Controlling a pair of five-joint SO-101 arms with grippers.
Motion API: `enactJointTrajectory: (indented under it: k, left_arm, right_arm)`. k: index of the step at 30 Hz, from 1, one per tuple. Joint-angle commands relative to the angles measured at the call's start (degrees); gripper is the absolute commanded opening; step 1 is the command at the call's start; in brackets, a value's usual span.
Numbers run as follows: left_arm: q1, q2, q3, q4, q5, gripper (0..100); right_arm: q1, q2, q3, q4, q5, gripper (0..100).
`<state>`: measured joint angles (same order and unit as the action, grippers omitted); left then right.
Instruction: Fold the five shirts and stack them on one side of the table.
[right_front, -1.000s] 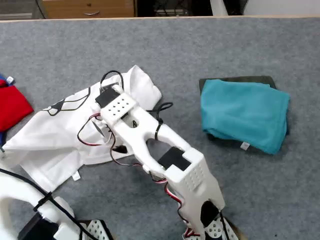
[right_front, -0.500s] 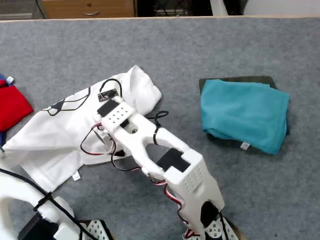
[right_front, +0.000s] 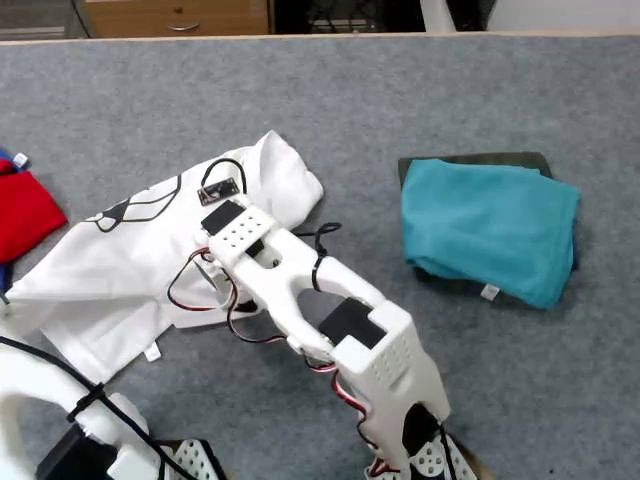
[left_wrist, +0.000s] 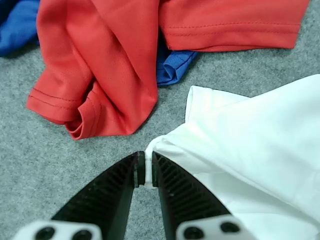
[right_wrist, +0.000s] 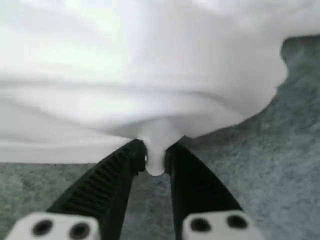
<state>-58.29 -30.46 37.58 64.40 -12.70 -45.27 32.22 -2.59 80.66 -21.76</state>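
High view: the white shirt (right_front: 110, 270) lies crumpled toward the table's (right_front: 400, 100) left edge, the red shirt (right_front: 25, 215) at that edge. Toward the right edge, a folded teal shirt (right_front: 485, 225) sits on a dark one (right_front: 470, 160).

Left wrist view: the left gripper (left_wrist: 144, 170) has its jaws pinched together on the white shirt's corner, near the red shirt and a blue shirt (left_wrist: 172, 67).

Right wrist view: the right gripper (right_wrist: 155, 160) has its jaws clamped on a fold of the white shirt.

Right arm (right_front: 265, 255) is reaching down: over the last second its wrist has come down over the white shirt (right_front: 100, 270). The right gripper (right_wrist: 155, 156) closes on a fold, and more cloth now lies uncovered beyond the jaws.
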Motion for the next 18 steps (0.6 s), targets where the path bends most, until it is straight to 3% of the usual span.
enactJointTrajectory:
  k: [1, 9, 18]
  left_arm:
    - [0.0, -1.8, -0.3, -0.7, -0.3, 3]
    - [1.8, -1.8, -3.4, 0.1, 0.4, 3]
    - [9.4, -10.2, -21.3, 11.6, 5.0, 3]
  right_arm:
    - [0.4, -1.3, -2.4, 3.3, 1.0, 3.8]
    - [5.0, -10.8, -9.0, 11.8, 5.1, 1.3]
    - [5.0, -30.0, -24.8, 19.6, 6.9, 1.3]
